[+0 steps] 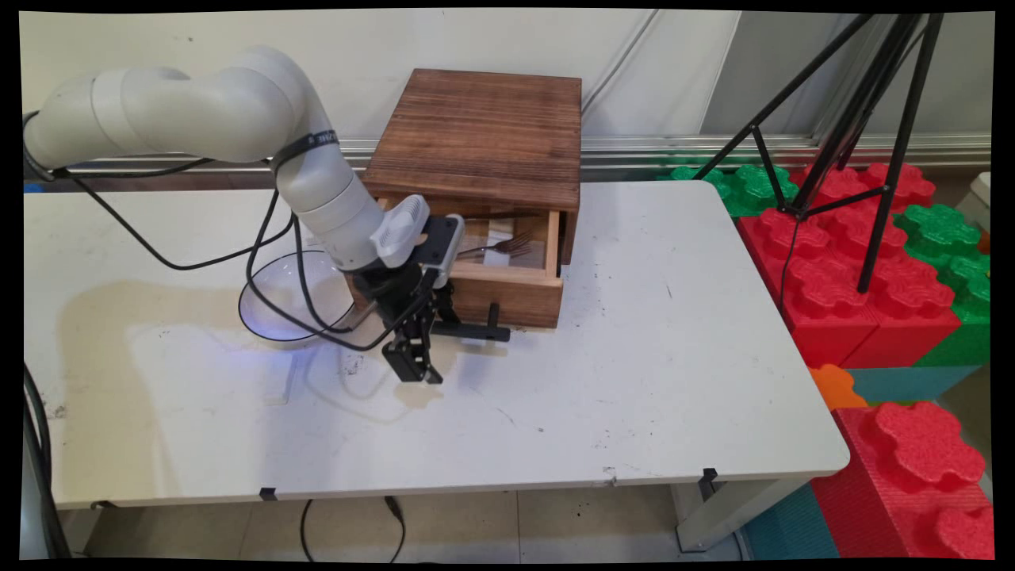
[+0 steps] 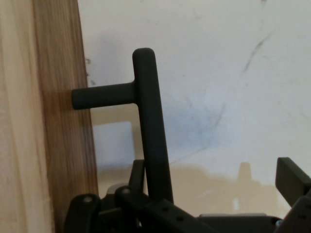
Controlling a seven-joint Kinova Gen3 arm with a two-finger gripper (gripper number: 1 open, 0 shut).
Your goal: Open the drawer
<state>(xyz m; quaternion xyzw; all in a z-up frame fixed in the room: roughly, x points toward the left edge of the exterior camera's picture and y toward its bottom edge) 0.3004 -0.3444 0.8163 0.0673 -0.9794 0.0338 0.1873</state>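
A dark wooden box (image 1: 484, 135) stands at the back of the white table (image 1: 634, 381), its drawer (image 1: 511, 295) pulled out. A metal fork (image 1: 503, 246) lies inside the drawer. A black T-shaped handle (image 1: 476, 331) sticks out of the drawer front. My gripper (image 1: 416, 369) hangs just in front of the drawer's left part, pointing down at the table. In the hand view the handle bar (image 2: 148, 121) runs down beside the drawer front (image 2: 63, 121) to the gripper's linkage. The gripper (image 2: 214, 174) is open, one fingertip (image 2: 291, 179) showing far right, nothing clamped.
A white bowl (image 1: 277, 305) with a dark rim sits left of the drawer, partly behind the arm and its hanging cables. Red and green foam blocks (image 1: 864, 270) and a black tripod (image 1: 856, 119) stand off the table's right edge. The arm's brownish shadow falls on the table's left part.
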